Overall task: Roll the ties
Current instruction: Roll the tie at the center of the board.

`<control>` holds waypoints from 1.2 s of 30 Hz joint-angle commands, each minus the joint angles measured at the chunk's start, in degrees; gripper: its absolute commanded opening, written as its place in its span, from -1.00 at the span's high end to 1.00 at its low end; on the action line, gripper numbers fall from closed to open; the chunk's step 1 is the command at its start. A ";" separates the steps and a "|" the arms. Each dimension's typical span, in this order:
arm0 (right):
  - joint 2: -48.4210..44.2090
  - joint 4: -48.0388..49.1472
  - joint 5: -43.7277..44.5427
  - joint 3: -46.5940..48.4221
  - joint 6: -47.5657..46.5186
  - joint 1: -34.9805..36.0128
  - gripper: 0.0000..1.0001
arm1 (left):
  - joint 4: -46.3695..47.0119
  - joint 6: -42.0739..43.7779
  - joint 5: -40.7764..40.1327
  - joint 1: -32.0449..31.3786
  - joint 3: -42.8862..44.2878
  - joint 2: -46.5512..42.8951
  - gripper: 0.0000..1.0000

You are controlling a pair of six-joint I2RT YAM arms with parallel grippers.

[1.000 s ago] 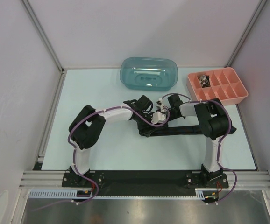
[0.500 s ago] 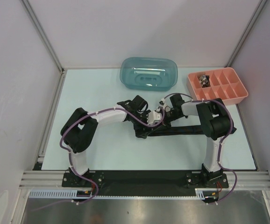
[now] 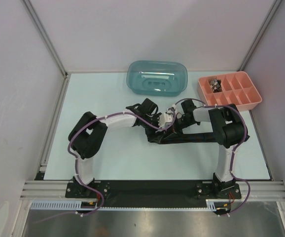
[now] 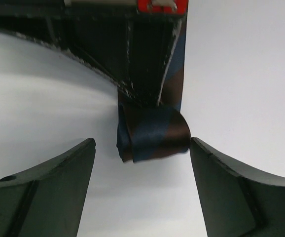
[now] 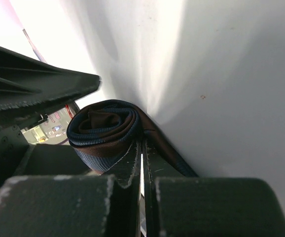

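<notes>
White table [image 3: 108,89]: L gripper [image 4: 141,148] wide open around tie [image 4: 155,131] roll, R gripper [image 5: 141,145] pinched closed, tips touching roll.

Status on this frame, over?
Tie partly rolled, rest flat. Left gripper open astride the roll. Right gripper shut, tips against it. Nothing in the way.

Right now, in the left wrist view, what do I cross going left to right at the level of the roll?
The finger at picture left → rolled tie end → finger at picture right.

Fixed view down over table [image 3: 118,158], both wrist cameras close, sharing rolled tie [image 4: 155,133]
</notes>
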 commanded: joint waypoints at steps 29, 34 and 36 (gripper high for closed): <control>-10.85 2.77 -5.84 -5.04 3.14 0.52 -0.12 | -10.42 6.00 -5.56 -5.30 -0.35 0.35 0.54; -9.01 4.80 -4.61 -6.10 3.32 3.24 -0.12 | -9.90 4.68 -6.35 -6.10 -0.70 0.79 0.49; -7.70 6.03 -4.78 -6.19 3.93 3.68 -0.10 | -9.63 4.07 -6.36 -6.19 -0.61 0.97 0.46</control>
